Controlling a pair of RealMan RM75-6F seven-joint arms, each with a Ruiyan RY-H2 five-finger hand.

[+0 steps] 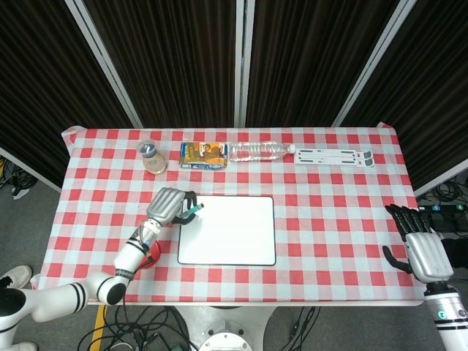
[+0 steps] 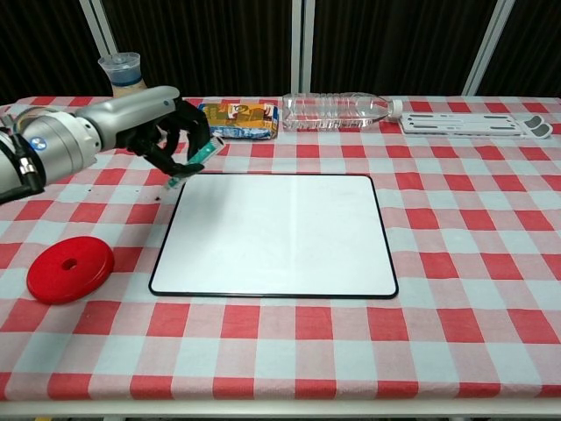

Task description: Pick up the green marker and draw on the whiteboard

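**Marker held over the whiteboard's corner**

Nearest the camera, left of the whiteboard (image 2: 273,234), lies a red disc (image 2: 70,268). At the whiteboard's far left corner the left hand (image 2: 166,132) grasps the green marker (image 2: 196,161), tilted, its lower tip seemingly just off the board edge, though contact is hard to judge. Beyond the whiteboard lies a water bottle (image 2: 337,110). Far right of the whiteboard, the right hand (image 1: 420,245) hangs released, fingers apart.

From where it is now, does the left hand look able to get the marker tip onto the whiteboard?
Probably yes: the left hand holds the green marker at the whiteboard's far-left corner, with nothing between.
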